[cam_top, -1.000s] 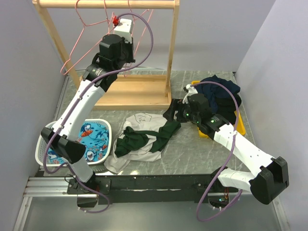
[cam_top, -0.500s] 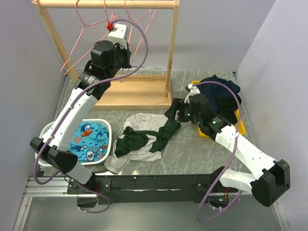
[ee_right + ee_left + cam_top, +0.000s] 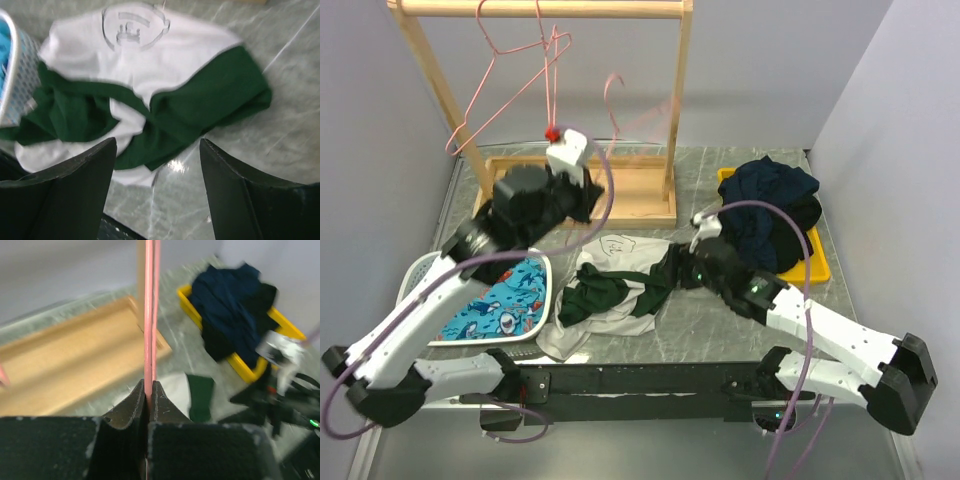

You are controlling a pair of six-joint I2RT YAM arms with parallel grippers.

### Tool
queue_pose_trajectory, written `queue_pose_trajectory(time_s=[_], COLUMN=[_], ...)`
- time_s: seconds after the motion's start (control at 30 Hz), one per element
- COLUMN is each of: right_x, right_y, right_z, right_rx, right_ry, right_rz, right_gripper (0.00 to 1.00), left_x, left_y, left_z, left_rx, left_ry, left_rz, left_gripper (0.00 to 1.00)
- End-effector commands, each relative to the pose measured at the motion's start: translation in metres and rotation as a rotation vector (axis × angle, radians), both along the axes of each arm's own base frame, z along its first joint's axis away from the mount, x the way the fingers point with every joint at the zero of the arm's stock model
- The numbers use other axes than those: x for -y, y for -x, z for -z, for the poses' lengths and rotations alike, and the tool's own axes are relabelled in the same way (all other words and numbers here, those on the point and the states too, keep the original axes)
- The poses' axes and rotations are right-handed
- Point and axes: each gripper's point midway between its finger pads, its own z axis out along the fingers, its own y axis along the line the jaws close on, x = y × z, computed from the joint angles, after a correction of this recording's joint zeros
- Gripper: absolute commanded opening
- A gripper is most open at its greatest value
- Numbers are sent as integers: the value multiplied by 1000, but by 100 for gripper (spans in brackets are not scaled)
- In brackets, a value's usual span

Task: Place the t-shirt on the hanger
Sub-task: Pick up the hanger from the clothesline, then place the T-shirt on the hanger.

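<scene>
I read left gripper (image 3: 148,390) clenched on hanger (image 3: 149,315) wire; right gripper (image 3: 157,167) released above t-shirt (image 3: 150,95), crumpled on surface (image 3: 290,130). Risks: thin wire swivelling in clamp, bunched cloth hiding neck.

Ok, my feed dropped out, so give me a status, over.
Left end effector shut on the hanger. Right end effector open over the t-shirt. T-shirt crumpled on the table, basket beside it, nothing on it.
</scene>
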Motion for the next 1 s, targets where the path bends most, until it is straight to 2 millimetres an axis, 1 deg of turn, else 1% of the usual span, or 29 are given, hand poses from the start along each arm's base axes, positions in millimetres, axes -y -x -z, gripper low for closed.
queue_pose_trajectory(time_s=[0.0,0.03,0.07,0.1,0.17,0.2,0.27,0.33,0.37,0.43,0.47,0.53,0.57,0.6,0.67,0.7,0.77,0.8,0.83,0.87,0.9,0.93,0.97], right_x=[2,5,6,12,13,12,8,4,1,-4,-6,-8,-8,-12,-10,-14,-14,-18,-16,-22,-22,-22,-27], right_y=[13,14,13,16,14,15,12,10,8,4,2,-5,-7,-11,-16,-21,-25,-31,-32,-37,-40,-41,-46], right_z=[29,37,43,58,68,71,75,76,78,75,77,76,83,78,81,72,66,56,58,44,42,44,36], right_rx=[20,15,20,7,9,8,10,15,14,22,18,27,16,24,22,36,48,63,52,65,63,49,42], right_ry=[12,19,17,44,61,69,76,78,80,86,96,116,143,143,181,173,179,170,197,184,188,200,177], right_rz=[59,77,84,92,94,87,73,62,58,48,47,57,60,58,74,85,93,99,104,110,113,110,105], right_gripper=[71,70,70,69,67,65,64,63,63,63,63,62,61,57,54,48,42,34,30,21,18,16,12], left_x=[-3,-4,-5,-5,-9,-10,-16,-16,-21,-23,-25,-26,-28,-34,-39,-43,-46,-49,-51,-52,-56,-58,-60], left_y=[56,63,68,80,93,102,111,124,129,140,145,155,158,162,167,170,175,179,180,182,184,184,185], left_z=[29,37,49,50,68,71,87,92,101,105,112,116,119,123,125,129,134,136,139,139,140,138,137], left_rx=[-101,-132,-160,-169,-227,-237,-294,-329,-350,-390,-412,-447,-459,-475,-496,-510,-532,-543,-550,-549,-549,-545,-543], left_ry=[-7,-4,-18,-9,-14,-9,-16,8,-7,16,8,28,25,8,4,-12,-21,-26,-36,-37,-41,-43,-43], left_rz=[47,43,39,56,42,50,23,37,24,26,29,42,42,35,28,29,30,39,38,43,49,48,51], left_gripper=[1,1,1,1,1,1,1,1,1,1,1,1,1,1,1,1,1,1,1,1,1,1,1])
